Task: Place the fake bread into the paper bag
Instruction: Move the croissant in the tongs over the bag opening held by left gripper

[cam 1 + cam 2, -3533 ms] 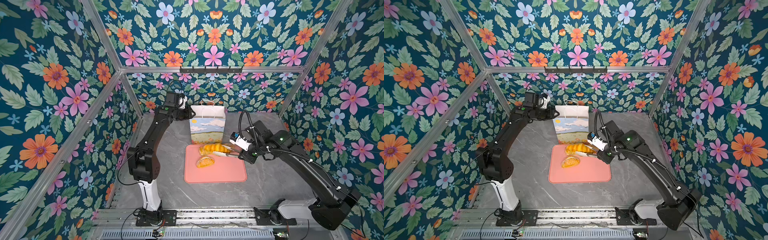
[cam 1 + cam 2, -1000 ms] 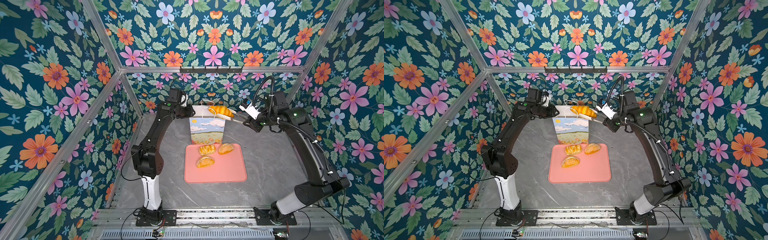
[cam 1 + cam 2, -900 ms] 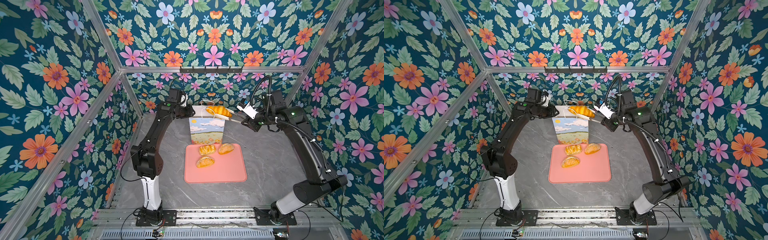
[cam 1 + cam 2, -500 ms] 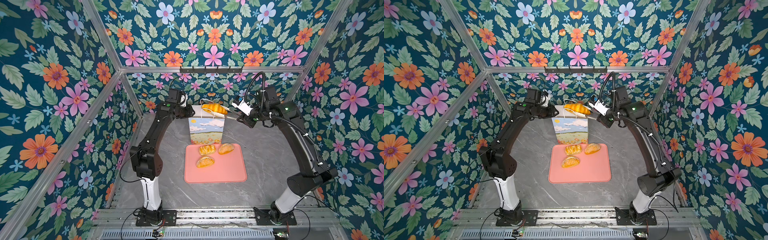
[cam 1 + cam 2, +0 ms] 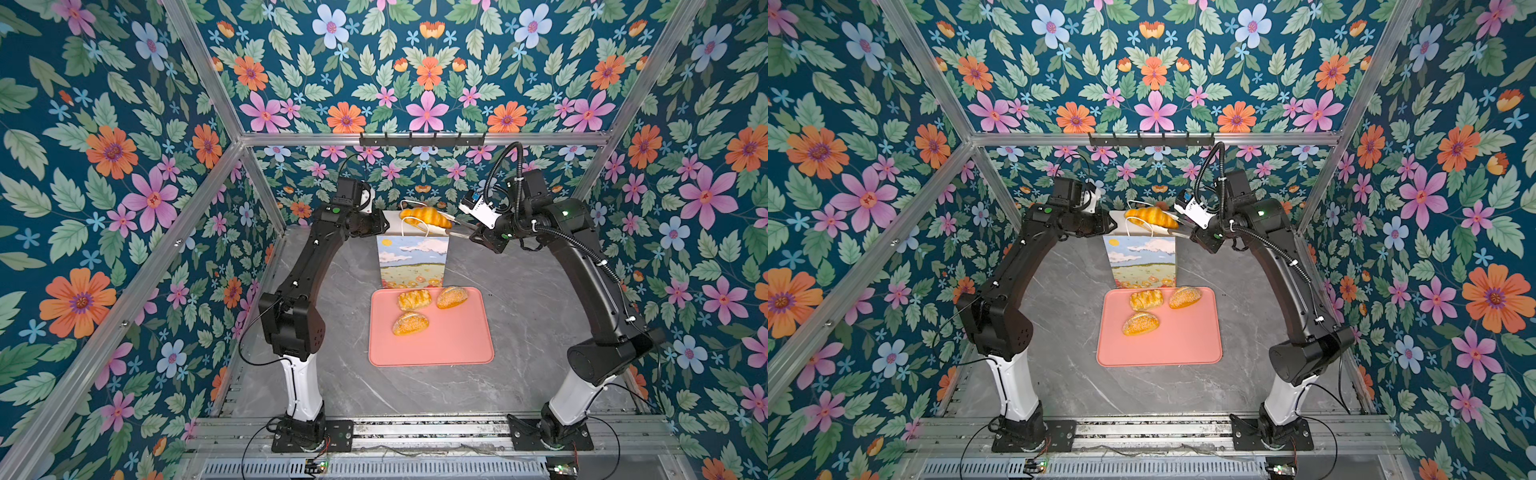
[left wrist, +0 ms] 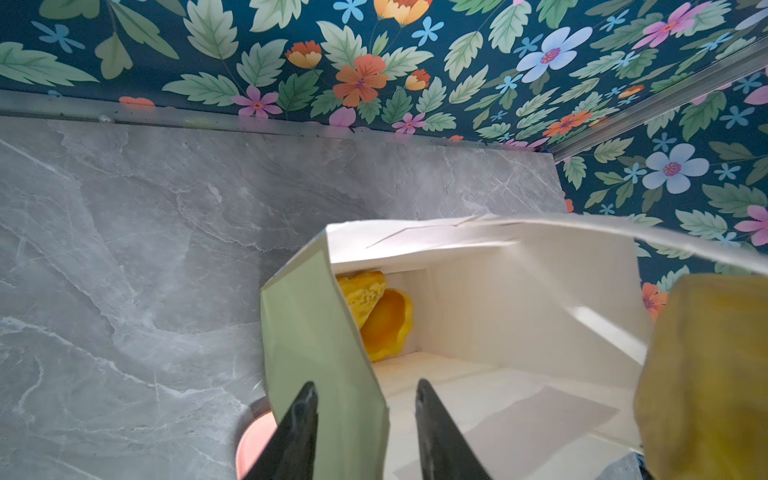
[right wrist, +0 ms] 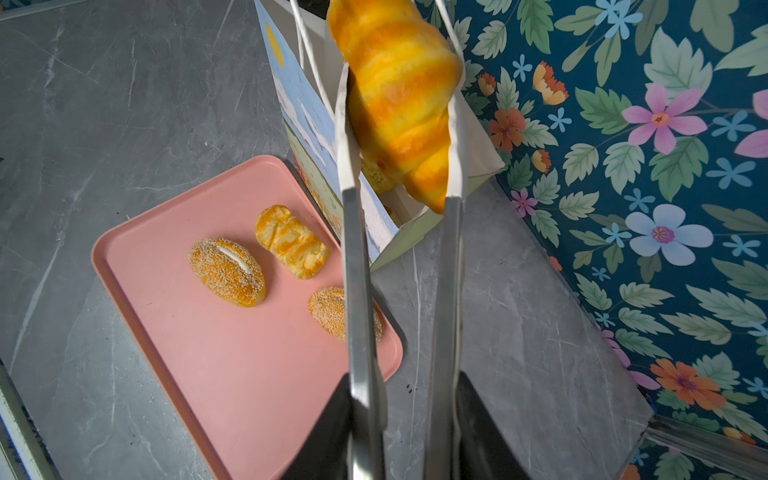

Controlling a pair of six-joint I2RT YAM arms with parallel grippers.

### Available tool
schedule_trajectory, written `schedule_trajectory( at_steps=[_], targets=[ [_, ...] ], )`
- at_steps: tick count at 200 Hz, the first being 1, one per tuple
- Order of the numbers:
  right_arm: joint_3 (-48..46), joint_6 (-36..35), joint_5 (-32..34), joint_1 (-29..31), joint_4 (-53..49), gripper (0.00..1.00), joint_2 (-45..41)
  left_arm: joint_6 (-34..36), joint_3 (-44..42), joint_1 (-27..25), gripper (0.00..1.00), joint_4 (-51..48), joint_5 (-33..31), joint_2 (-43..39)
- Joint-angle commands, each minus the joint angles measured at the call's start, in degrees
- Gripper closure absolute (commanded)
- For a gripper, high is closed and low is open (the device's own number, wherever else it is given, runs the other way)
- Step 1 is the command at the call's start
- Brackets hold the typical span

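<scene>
The paper bag [image 5: 412, 262] [image 5: 1144, 262] stands upright behind the pink tray [image 5: 449, 340]. My right gripper [image 5: 473, 232] [image 7: 405, 386] is shut on metal tongs [image 7: 359, 270], and the tongs pinch a ridged croissant [image 5: 424, 217] [image 5: 1150, 217] [image 7: 399, 95] just above the bag's open mouth. My left gripper [image 5: 384, 226] [image 6: 363, 388] is open, its jaws standing either side of the bag's green side wall [image 6: 316, 332]. Two golden pieces [image 6: 374, 307] lie at the bag's bottom. A lattice pastry [image 5: 413, 299] and two sesame rolls [image 5: 451, 297] [image 5: 410, 323] lie on the tray.
The floral back wall [image 5: 424, 170] runs close behind the bag, and the side walls close in the grey marble table [image 5: 519, 291]. A white cord handle [image 5: 419, 226] stands up from the bag's front rim in front of the croissant.
My right arm has carried the croissant in the tongs leftward, from the bag's right edge to over its mouth. The left arm and the bread on the tray have not moved.
</scene>
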Motion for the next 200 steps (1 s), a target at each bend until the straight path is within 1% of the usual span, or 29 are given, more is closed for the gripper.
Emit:
schedule_trajectory(
  at_steps=[1, 42, 104, 160, 200],
  targets=[
    [1.6, -0.9, -2.1, 0.2, 1.8, 0.65, 1.0, 0.4, 0.0, 0.1, 0.6, 0.5, 0.3, -0.4],
    [4.8, -0.5, -2.7, 0.4, 0.2, 0.65, 3.8, 0.1, 0.0, 0.1, 0.6, 0.9, 0.6, -0.3],
    [7.5, -0.3, -3.5, 0.9, -0.4, 0.65, 4.0, 0.1, 0.2, 0.1, 0.6, 0.9, 0.6, -0.2],
    [6.4, 0.3, -4.0, 0.9, 0.0, 0.65, 4.4, 0.0, 0.1, 0.1, 0.6, 0.8, 0.8, -0.3],
    [3.8, 0.6, -3.9, 0.9, 1.0, 0.65, 4.0, 0.1, 0.0, 0.1, 0.6, 0.6, 0.7, -0.7]
  ],
)
